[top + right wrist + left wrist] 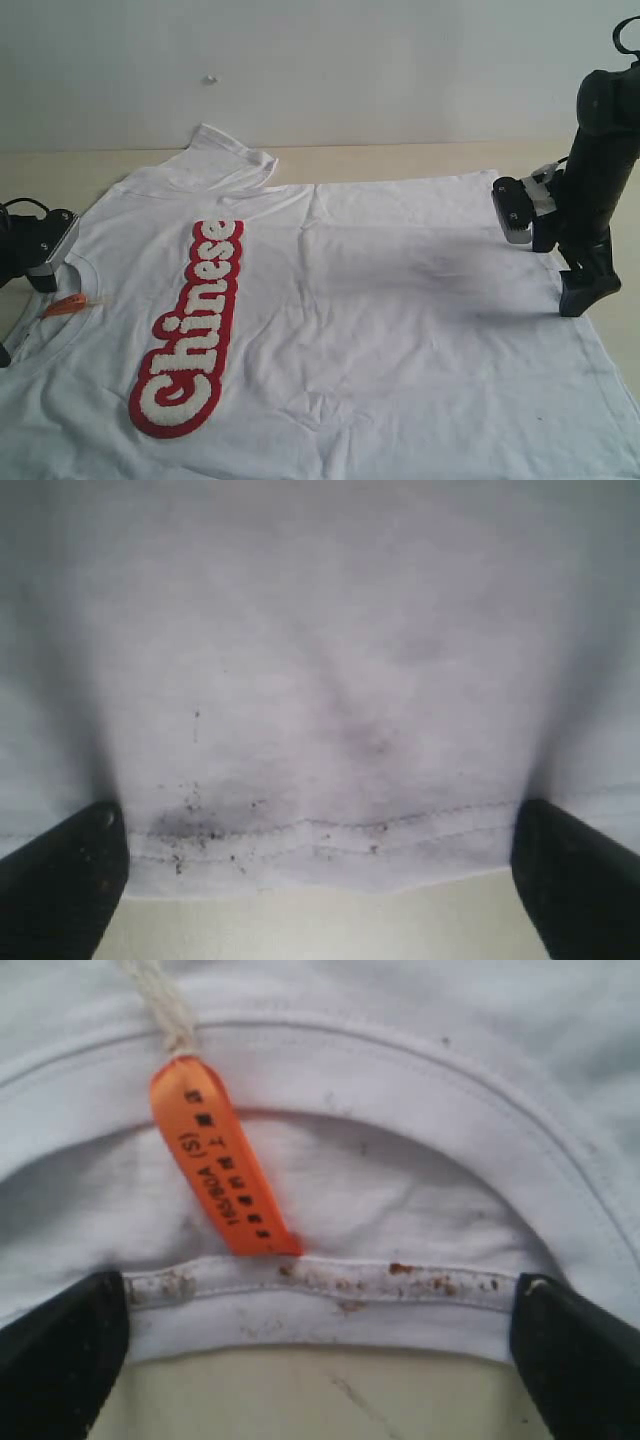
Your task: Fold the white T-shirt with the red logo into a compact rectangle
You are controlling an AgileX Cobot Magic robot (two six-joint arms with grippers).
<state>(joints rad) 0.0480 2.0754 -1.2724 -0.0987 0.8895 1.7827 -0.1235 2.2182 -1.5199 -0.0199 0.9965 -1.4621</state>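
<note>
1. White cotton fabric covers most of the pale beige table [420, 160]: the white short-sleeved T-shirt [400, 300] lies spread flat, front up.
2. The red logo [190, 330], plump white letters on a thick red outline, runs in one long strip across the chest, just beside the left claw [320, 1360] and well apart from the right claw [320, 890].
3. The left claw sits at the neck opening with its black fingers [60, 1350] spread wide. The stitched collar band, flecked with brown specks, lies between them and nothing is pinched.
4. A small orange neck tag [220, 1160] on a white cord lies just beyond that collar band, pointing toward the claw.
5. The right claw stands at the shirt's bottom hem, its black fingers [580, 880] likewise wide apart. The double-stitched hem edge, dotted with dark specks, lies between them ungripped.
6. Bare table shows directly under each claw, on its own side of the cloth edge.
7. One short sleeve [235, 155] lies crumpled at the far edge, well apart from both claws, with a strip of bare table behind it.
</note>
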